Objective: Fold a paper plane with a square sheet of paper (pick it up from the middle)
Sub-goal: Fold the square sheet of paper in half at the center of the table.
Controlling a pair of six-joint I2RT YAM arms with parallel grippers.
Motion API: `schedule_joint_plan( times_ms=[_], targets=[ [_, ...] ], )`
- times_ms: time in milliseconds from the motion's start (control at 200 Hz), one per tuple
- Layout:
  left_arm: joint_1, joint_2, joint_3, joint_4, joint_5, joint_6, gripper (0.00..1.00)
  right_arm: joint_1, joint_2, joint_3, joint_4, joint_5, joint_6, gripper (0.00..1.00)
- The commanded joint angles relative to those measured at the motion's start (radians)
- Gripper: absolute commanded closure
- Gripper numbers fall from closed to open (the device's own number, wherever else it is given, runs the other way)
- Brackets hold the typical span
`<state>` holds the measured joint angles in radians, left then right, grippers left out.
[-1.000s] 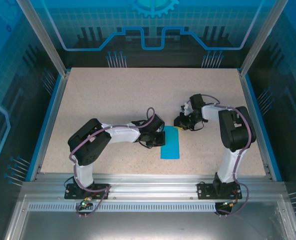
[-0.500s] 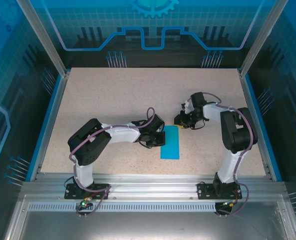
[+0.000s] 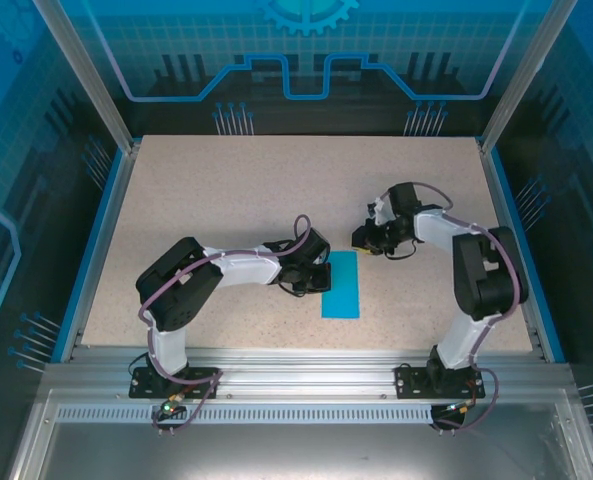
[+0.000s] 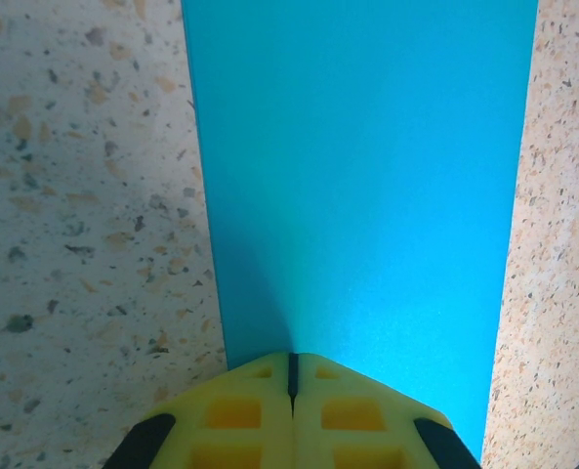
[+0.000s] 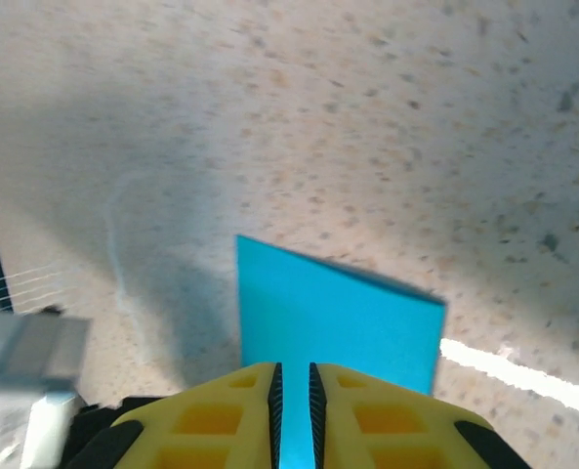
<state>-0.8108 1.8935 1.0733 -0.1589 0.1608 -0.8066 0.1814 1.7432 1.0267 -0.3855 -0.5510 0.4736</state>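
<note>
So the folded square sheet of paper (image 3: 343, 284) lies thin, light and floppy, flat on the desk (image 3: 226, 200); left tool (image 4: 291, 376) pressed together at its edge, right tool (image 5: 292, 386) nearly closed above; likely best pinched mid-edge.

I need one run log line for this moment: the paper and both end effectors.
paper: folded strip, flat on table | left end effector: shut, at paper edge | right end effector: nearly shut, above far end

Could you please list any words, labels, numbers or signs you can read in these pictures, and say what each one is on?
There is no readable text.
The folded teal-blue paper is plain and unmarked, also close up in the left wrist view.
The speckled table carries no writing.
The blue back panel shows a gear outline and line graphics, with no letters or numbers.
The yellow gripper fingers bear no label.
</note>
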Motion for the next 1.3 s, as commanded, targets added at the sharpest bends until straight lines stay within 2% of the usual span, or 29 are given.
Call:
schedule_joint_plan(
  times_ms=[0, 185, 365, 640, 870, 1065, 1295],
  targets=[
    [-0.013, 0.009, -0.006, -0.057, 0.003, 0.009, 1.0, 0.027, -0.039, -0.054, -0.011, 0.001, 0.017, 0.82],
    [-0.014, 0.009, -0.006, -0.06, 0.005, 0.01, 1.0, 0.057, 0.029, -0.118, 0.061, -0.009, 0.042, 0.82],
    [-0.013, 0.006, -0.009, -0.058, 0.004, 0.009, 1.0, 0.067, 0.109, -0.114, 0.043, 0.053, 0.023, 0.82],
    [-0.014, 0.002, -0.014, -0.058, 0.0, 0.008, 1.0, 0.047, -0.023, -0.073, 0.008, 0.043, 0.017, 0.81],
    [-0.014, -0.001, -0.013, -0.058, 0.0, 0.006, 1.0, 0.023, 0.07, -0.02, 0.037, -0.008, 0.03, 0.82],
    [-0.017, 0.0, -0.013, -0.054, 0.002, 0.006, 1.0, 0.023, 0.163, -0.01, 0.052, 0.034, 0.032, 0.82],
    [-0.017, -0.004, -0.013, -0.057, 0.001, 0.007, 1.0, 0.012, 0.131, -0.006, 0.04, 0.035, 0.029, 0.82]
  ],
)
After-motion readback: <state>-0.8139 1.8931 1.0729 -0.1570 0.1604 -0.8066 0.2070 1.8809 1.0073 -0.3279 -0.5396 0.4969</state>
